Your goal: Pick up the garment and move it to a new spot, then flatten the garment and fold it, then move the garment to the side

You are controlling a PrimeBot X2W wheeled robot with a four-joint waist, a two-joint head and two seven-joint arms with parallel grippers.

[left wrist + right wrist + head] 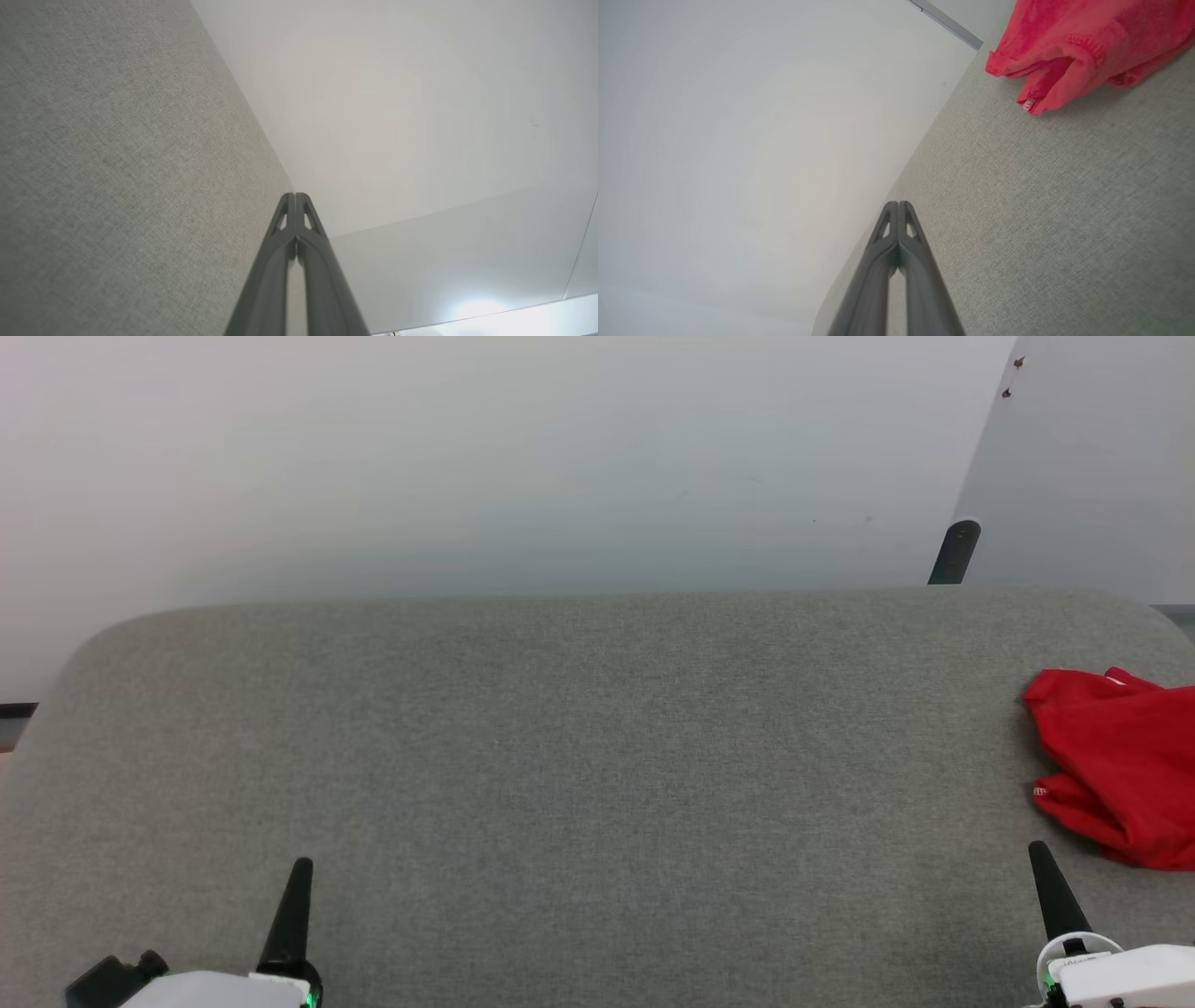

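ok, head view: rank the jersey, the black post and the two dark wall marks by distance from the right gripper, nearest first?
1. Jersey: just ahead-right of the right gripper, on the grey surface.
2. Black post: behind the surface's far edge.
3. Wall marks: high up, beyond the post.

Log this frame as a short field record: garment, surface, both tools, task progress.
garment: red, crumpled, lying at the right end of the surface, partly cut off by the head view's edge; number not visible
surface: grey fabric top with rounded far corners
left tool: shut, holding nothing, near left
right tool: shut, holding nothing, near right, apart from the garment
progress: garment not yet picked up
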